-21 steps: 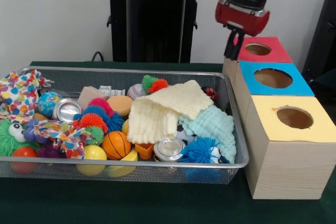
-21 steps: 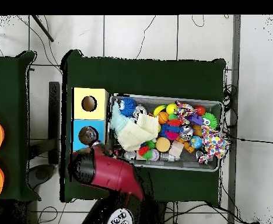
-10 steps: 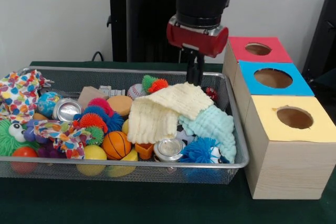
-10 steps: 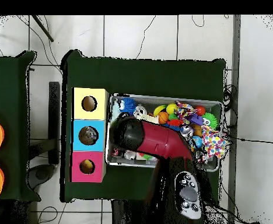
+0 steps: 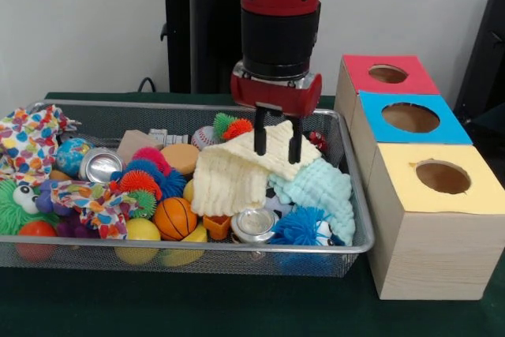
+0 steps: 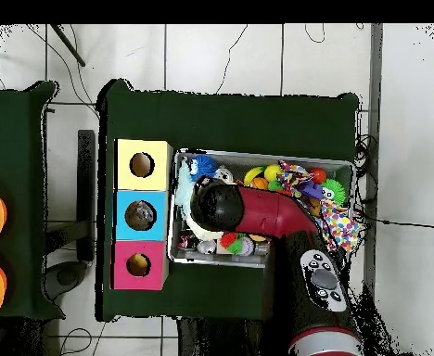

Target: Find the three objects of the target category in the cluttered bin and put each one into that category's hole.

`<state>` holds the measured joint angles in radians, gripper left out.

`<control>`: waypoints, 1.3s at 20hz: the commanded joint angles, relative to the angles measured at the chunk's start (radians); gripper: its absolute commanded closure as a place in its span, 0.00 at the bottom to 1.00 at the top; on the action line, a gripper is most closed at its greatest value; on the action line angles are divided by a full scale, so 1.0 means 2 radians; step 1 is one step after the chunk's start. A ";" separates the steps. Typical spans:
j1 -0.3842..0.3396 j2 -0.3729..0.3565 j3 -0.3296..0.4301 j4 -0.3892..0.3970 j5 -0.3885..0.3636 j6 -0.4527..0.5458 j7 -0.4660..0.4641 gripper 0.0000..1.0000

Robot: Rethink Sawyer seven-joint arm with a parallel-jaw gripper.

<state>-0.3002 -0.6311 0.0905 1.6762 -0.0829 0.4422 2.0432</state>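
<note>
My gripper (image 5: 275, 141) spread wide, empty, poised over pale yellow waffle-knit cloth (image 5: 241, 167) draped atop clutter in wire mesh bin (image 5: 347, 187), beside three-hole box row (image 5: 426, 187); cloth exposed, easiest grab.

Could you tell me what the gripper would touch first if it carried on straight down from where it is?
Most likely the pale yellow knitted cloth: the open gripper points down right over it, though depth is uncertain.

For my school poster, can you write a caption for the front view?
Robot gripper open above a yellow cloth in a toy-filled wire bin.
</note>
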 commanded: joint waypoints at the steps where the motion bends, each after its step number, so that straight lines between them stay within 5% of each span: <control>1: -0.020 0.011 0.082 0.027 -0.055 -0.035 -0.071 0.00; 7: -0.052 -0.051 0.116 0.091 -0.072 -0.011 -0.074 0.00; 13: -0.177 -0.066 0.195 0.114 -0.109 0.045 -0.188 0.00; 20: -0.284 0.006 0.221 0.138 -0.222 -0.028 -0.188 0.00; 26: -0.336 0.061 0.253 0.107 -0.269 0.013 -0.206 0.00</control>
<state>-0.9183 -0.6386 0.4536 1.8660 -0.5085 0.4251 1.9756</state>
